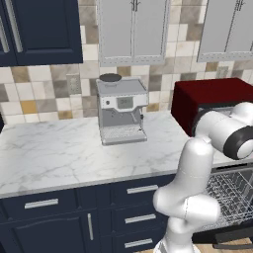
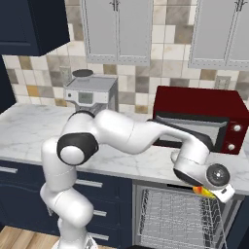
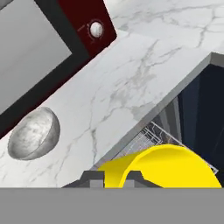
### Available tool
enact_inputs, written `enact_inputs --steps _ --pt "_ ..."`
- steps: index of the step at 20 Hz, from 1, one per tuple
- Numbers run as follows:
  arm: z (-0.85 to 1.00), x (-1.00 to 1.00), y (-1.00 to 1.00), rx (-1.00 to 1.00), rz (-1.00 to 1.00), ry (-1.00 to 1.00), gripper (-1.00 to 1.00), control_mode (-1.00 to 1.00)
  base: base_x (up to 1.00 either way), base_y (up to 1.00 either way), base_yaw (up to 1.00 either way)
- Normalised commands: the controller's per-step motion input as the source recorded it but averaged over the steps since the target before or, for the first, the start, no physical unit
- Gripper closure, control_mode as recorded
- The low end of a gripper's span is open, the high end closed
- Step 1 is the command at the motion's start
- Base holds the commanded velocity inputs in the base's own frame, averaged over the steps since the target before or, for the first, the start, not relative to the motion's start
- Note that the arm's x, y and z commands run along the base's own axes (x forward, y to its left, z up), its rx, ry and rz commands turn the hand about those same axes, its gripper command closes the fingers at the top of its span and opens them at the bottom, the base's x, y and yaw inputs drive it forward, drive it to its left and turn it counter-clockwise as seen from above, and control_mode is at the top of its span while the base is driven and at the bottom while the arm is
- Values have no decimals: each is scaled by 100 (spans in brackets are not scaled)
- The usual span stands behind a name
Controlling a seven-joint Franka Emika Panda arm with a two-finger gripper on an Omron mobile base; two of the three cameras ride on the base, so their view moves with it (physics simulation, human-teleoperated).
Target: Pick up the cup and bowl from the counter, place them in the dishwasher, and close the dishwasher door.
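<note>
My gripper [image 3: 114,179] is shut on the rim of a yellow cup [image 3: 175,168], held just past the counter's [image 3: 144,74] front edge and above the dishwasher's grey wire rack [image 3: 146,138]. From the right base view, the gripper [image 2: 216,190] hangs over the pulled-out rack [image 2: 175,214], and a sliver of the cup [image 2: 205,191] shows under the hand. A grey speckled bowl [image 3: 33,133] rests on the counter in front of the microwave. In the left base view the rack [image 1: 230,190] shows behind my arm.
A dark red microwave [image 2: 199,116] stands on the counter right behind the hand. A silver coffee machine [image 1: 121,111] sits farther left along the wall. Navy drawers with silver handles [image 1: 141,217] lie left of the dishwasher opening.
</note>
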Motion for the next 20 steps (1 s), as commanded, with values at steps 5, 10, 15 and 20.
enact_inputs --steps 5,10,15,20 --pt "0 -16 0 34 -22 -10 100 -100 0 0 0" --pt "-4 -14 0 27 -11 -13 100 -100 0 0 0" --pt "-39 -7 0 16 -7 -7 100 -100 0 0 0" --pt "-49 0 0 11 -2 -4 100 -100 0 0 0"
